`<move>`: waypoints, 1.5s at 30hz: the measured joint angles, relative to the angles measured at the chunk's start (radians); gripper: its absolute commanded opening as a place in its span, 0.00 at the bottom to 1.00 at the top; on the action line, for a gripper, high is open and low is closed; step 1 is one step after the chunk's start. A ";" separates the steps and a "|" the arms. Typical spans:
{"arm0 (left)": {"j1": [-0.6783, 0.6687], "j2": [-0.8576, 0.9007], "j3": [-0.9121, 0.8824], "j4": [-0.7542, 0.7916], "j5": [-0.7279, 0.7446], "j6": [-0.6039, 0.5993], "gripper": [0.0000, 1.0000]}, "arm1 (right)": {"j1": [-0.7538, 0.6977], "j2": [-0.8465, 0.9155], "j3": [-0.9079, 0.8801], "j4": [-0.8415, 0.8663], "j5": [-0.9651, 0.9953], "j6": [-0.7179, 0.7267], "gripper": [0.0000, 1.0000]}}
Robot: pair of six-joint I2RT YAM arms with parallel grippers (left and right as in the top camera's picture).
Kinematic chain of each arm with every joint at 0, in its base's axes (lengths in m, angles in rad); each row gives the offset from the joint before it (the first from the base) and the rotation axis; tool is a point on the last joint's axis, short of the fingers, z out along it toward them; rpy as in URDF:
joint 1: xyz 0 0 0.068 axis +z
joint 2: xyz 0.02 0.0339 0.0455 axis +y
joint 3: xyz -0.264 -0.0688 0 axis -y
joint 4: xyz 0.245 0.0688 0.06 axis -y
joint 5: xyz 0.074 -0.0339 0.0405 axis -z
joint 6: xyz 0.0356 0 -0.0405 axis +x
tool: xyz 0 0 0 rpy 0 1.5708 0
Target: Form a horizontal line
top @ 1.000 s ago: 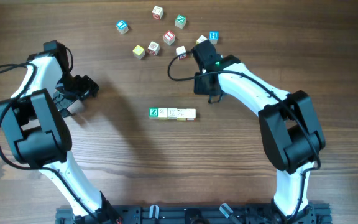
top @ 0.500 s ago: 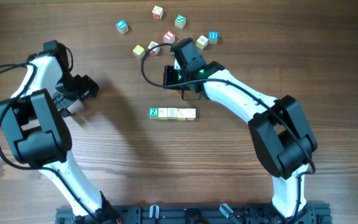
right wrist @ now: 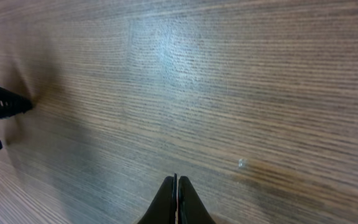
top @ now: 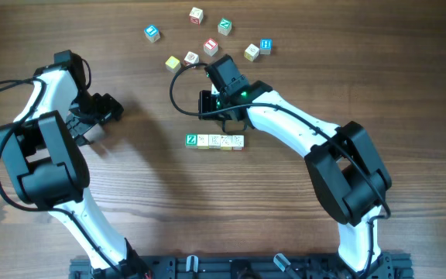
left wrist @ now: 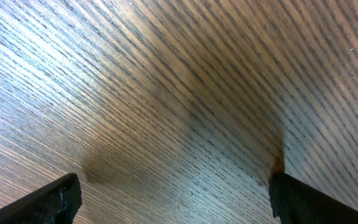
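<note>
**A:** Right fingers (right wrist: 166, 200) are pressed together, pinching nothing, over the wood-grain surface (right wrist: 229, 93)!

**B:** And the left fingers (left wrist: 55, 199)?

**A:** Spread wide, empty, out at 9 o'clock of the horizontal line (top: 214, 141).

**B:** Where's that row?

**A:** Mid-surface, just at 6 o'clock of the right fingers, with the green Z cube (top: 191, 139) at its 9 o'clock end. Loose cubes (top: 210, 45) are scattered at 12 o'clock.

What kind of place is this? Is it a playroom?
Probably a robot test bench, not a playroom. A left arm and a right arm, white and black, stand at a wooden table, by a black rail at its edge. The only toys are tiny alphabet cubes, some set in a row.
</note>
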 measured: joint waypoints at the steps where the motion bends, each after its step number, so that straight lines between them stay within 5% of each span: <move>1: 0.000 0.000 0.000 0.000 0.000 0.000 1.00 | 0.001 0.000 0.000 -0.003 0.000 0.000 0.04; 45: 0.000 0.000 0.000 0.000 0.000 0.000 1.00 | 0.008 0.000 0.000 -0.041 -0.001 0.000 0.05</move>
